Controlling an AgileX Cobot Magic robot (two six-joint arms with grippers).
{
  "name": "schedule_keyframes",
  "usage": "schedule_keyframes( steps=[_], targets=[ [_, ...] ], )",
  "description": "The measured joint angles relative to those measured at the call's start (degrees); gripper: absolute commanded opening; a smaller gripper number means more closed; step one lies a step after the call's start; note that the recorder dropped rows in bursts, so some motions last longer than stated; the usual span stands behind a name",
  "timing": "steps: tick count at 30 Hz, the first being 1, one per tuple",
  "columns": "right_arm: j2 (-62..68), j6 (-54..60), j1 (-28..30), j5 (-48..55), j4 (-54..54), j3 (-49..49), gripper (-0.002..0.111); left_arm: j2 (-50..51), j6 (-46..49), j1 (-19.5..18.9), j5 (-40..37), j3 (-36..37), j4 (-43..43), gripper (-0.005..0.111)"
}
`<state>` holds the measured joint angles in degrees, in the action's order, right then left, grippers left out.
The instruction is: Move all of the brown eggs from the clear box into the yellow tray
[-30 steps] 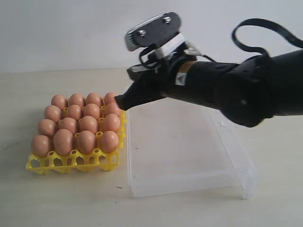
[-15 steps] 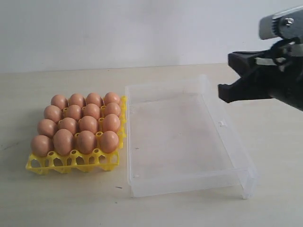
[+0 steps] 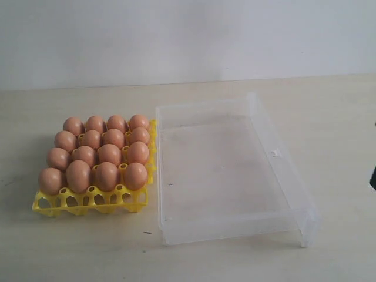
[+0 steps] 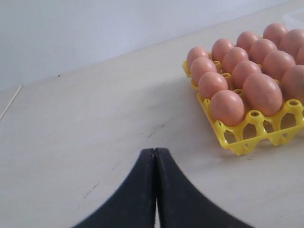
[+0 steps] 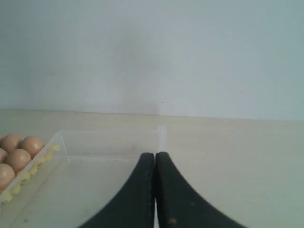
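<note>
- Your eggs (image 3: 100, 155): all sixteen sit in the tray (image 3: 88, 202), four rows of four, one per cup.
- The tray's on the table (image 3: 70, 247), just beside the box (image 3: 229, 176), on its left in the exterior view.
- Your left gripper (image 4: 155, 152) is pressed together on nothing, over bare table near the tray.
- Right gripper (image 5: 155, 154): same deal, pinched tight with nothing in it, facing a corner of the box.

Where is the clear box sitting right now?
In the exterior view the clear box sits on the table right of centre, empty, its left wall close beside the yellow tray that holds the brown eggs.
</note>
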<state>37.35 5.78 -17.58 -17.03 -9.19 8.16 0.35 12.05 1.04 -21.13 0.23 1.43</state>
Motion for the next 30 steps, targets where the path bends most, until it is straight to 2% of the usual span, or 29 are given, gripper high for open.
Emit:
schedule_keyframes(
  steps=[9,15,22,30],
  targets=[
    [-16.09,0.00,0.93,2.97,-7.49,-7.77,0.000,0.00,0.00,0.00,0.00,0.00,0.00,0.000],
    [-26.99,0.00,6.23,7.43,-7.76,-7.91,0.000,0.00,0.00,0.00,0.00,0.00,0.00,0.000],
    [-34.76,0.00,11.02,15.25,-0.92,-7.91,0.000,0.00,0.00,0.00,0.00,0.00,0.00,0.000],
    [-36.95,0.00,12.57,24.03,4.37,-7.91,0.000,0.00,0.00,0.00,0.00,0.00,0.00,0.000]
  ],
)
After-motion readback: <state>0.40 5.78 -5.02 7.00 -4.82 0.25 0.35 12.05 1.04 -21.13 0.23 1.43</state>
